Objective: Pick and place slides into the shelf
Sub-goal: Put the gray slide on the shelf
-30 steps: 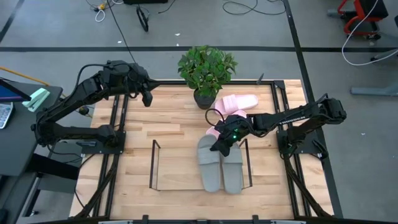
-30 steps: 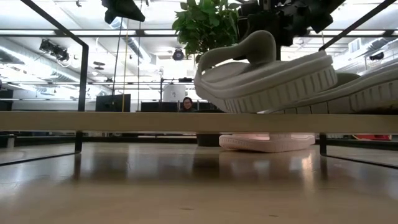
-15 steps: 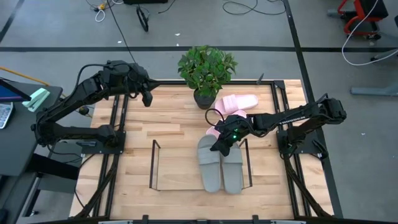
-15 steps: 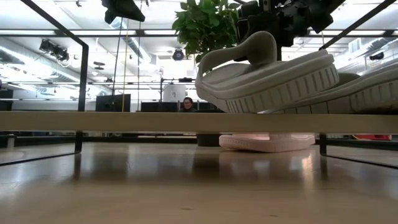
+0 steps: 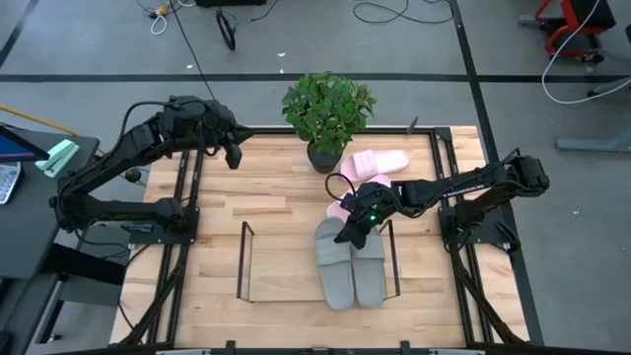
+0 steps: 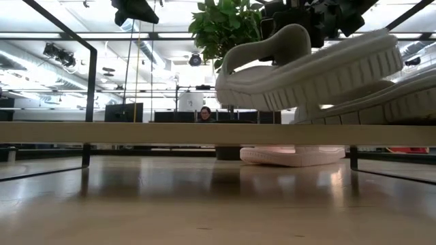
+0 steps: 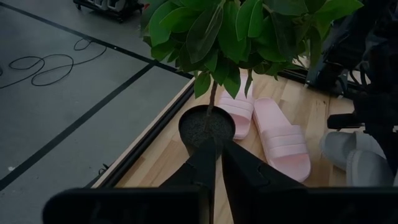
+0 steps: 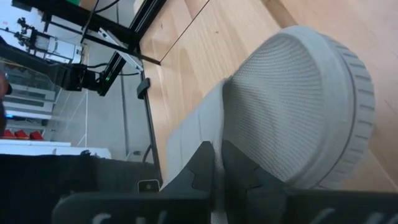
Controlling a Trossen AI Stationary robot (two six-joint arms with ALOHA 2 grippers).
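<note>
Two grey slides sit inside the black wire shelf [image 5: 243, 258], in its right half. My right gripper [image 5: 347, 233] is shut on the left grey slide [image 5: 334, 266], which shows tilted in the low view [image 6: 306, 71]. The other grey slide [image 5: 370, 268] lies flat beside it. Two pale pink slides [image 5: 378, 162] lie sole-down on the table beyond the shelf, near the plant. My left gripper [image 5: 234, 156] hangs shut in the air over the table's far left, holding nothing. My right gripper pinches the grey slide's broad strap [image 8: 186, 140] at its edge between the two fingers [image 8: 244, 169]. It comes slanting down from the table's right side. The slide is tilted, one end [image 6: 388, 47] raised; its underside edge shows above a level bar in the low view.
A potted plant [image 5: 326, 106] stands at the table's far edge, close to the pink slides. The shelf's left half [image 5: 286, 264] shows bare wood. Black rails [image 5: 187, 212] run along the table's left and right sides. A person sits far behind in the room [image 6: 205, 113].
The grey slide in my right gripper has tipped further: the end on the low view's right has risen clear of the other grey slide, while its other end has stayed about where it was. Both arms have kept their places.
</note>
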